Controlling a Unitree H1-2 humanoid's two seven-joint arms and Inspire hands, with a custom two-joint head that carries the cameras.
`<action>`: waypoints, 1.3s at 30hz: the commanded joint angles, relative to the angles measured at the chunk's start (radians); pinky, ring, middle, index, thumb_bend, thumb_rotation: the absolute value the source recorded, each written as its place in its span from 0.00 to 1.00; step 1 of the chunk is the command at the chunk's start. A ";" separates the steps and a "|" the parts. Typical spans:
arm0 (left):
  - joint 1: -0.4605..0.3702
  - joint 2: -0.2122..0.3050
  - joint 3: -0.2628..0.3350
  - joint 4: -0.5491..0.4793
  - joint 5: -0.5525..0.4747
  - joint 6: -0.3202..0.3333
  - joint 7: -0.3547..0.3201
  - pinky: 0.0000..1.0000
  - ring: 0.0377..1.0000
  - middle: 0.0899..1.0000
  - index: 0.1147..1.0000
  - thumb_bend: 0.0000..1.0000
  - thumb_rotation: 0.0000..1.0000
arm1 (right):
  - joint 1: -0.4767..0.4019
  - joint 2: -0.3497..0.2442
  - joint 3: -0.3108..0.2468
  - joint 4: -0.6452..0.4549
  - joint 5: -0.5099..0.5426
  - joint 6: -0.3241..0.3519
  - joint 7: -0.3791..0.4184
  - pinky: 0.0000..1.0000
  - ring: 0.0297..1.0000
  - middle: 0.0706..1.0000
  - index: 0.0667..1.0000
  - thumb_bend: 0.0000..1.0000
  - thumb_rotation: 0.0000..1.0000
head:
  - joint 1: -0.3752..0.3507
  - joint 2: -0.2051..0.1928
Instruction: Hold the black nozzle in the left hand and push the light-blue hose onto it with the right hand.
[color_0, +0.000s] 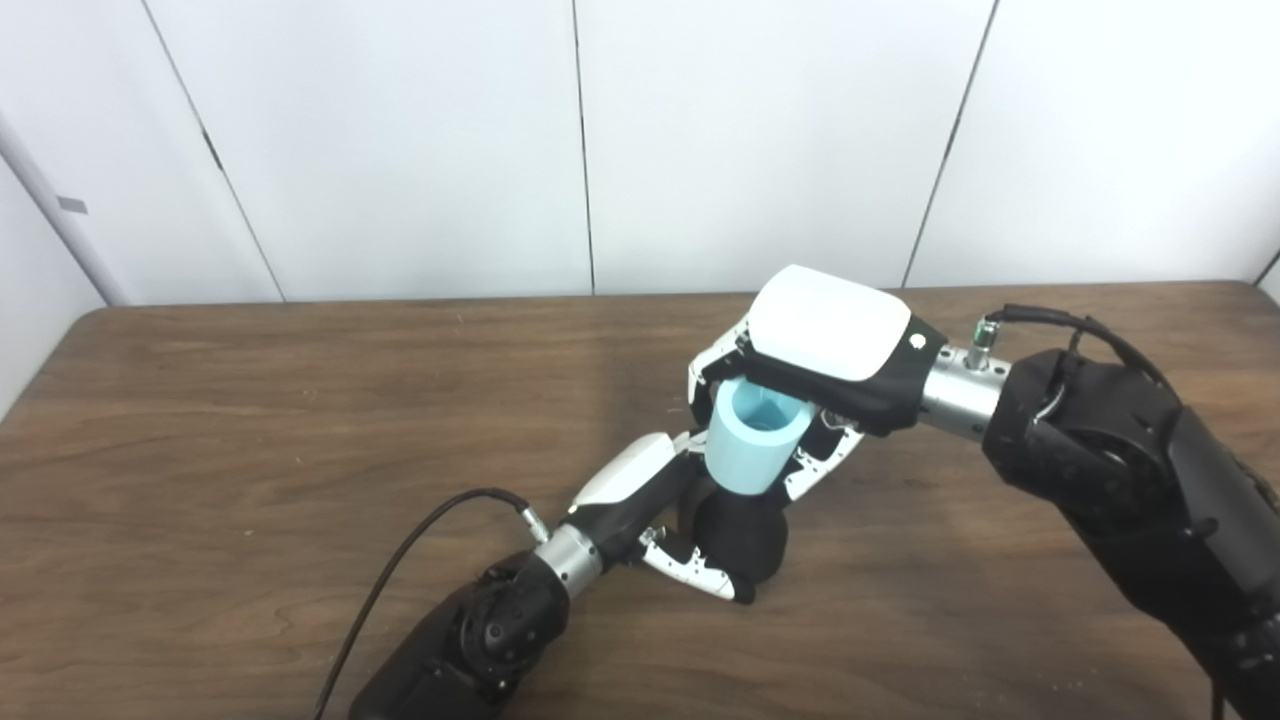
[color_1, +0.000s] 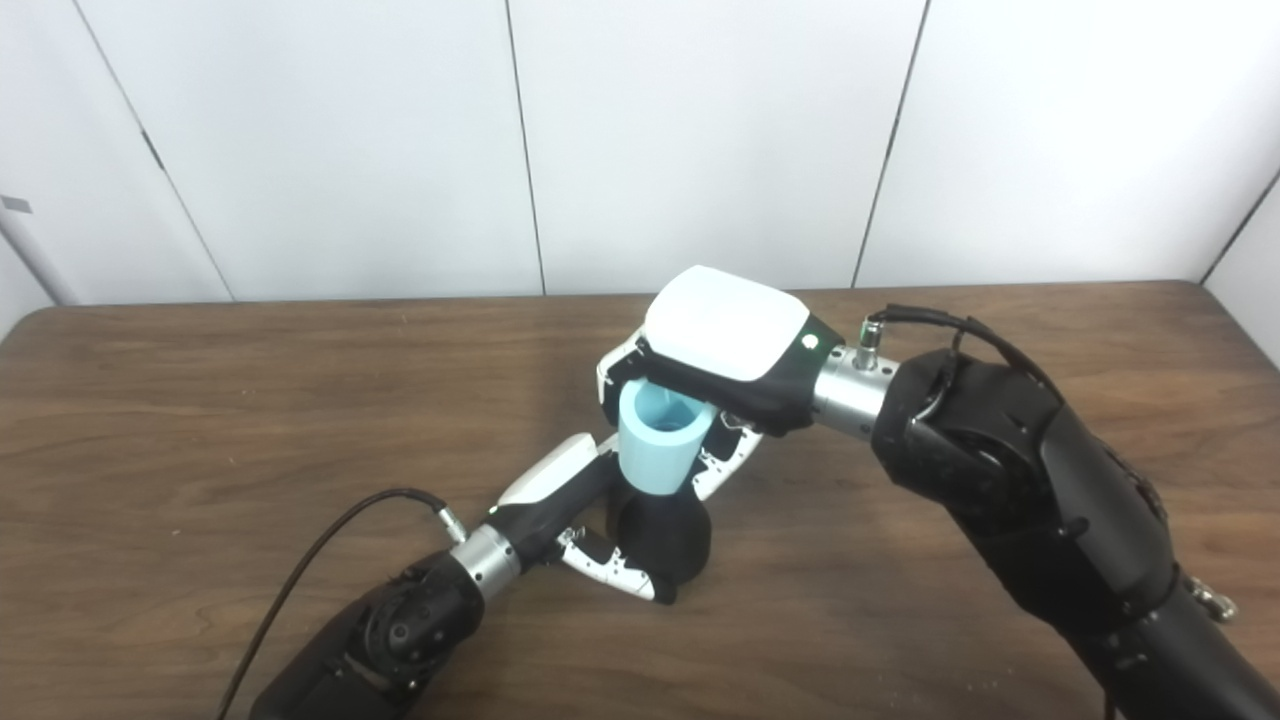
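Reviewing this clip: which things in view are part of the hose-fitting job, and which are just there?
Part of the job:
black nozzle, held by the left hand
light-blue hose, held by the right hand, sitting on top of the nozzle

Just there:
wooden table
white wall panels

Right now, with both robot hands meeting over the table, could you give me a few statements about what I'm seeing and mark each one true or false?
1. The right hand grips the light-blue hose from above. True.
2. The black nozzle lies loose on the table, untouched. False: the left hand is wrapped around it.
3. The hose stands roughly upright, its open end facing up. True.
4. The hose is far off to the side of the nozzle. False: it sits directly on top of it.
5. The table is wood-grained brown. True.
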 joint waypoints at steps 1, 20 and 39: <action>0.115 0.064 -0.061 0.093 0.040 0.153 -0.159 1.00 0.99 0.81 0.41 0.52 0.06 | 0.034 -0.036 0.024 0.070 -0.044 0.002 0.048 0.25 0.34 0.41 0.51 0.51 0.00 | -0.001 0.001; 0.115 0.065 -0.062 0.093 0.040 0.151 -0.158 1.00 0.98 0.80 0.41 0.52 0.06 | 0.016 -0.037 0.048 0.044 -0.044 0.015 0.078 0.20 0.33 0.41 0.51 0.51 0.00 | -0.001 0.002; 0.113 0.064 -0.063 0.093 0.038 0.151 -0.159 1.00 0.98 0.80 0.41 0.52 0.07 | -0.059 -0.085 0.094 -0.039 -0.075 0.058 0.243 0.28 0.36 0.42 0.51 0.51 0.00 | 0.000 0.006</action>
